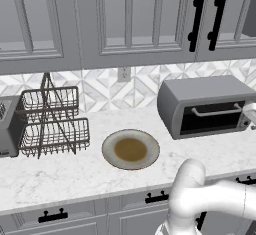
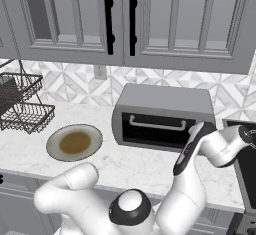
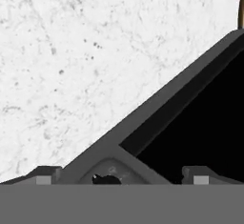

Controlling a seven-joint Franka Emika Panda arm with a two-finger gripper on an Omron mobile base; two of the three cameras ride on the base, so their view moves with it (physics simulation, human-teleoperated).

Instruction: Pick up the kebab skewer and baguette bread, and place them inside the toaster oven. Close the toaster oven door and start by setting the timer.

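Observation:
The toaster oven stands on the counter against the wall. Its door is closed, with the silver bar handle across the dark glass. My gripper hangs in front of the oven's right end, pointing down toward the counter. Its fingertips are far apart, open, and nothing is between them. In the hand view a lower corner of the door frame cuts across the marble. The kebab skewer and the baguette bread are out of view.
A round plate with a brown centre lies bare left of the oven. A two-tier wire rack and a slot toaster stand further left. A dark appliance borders the counter's right end.

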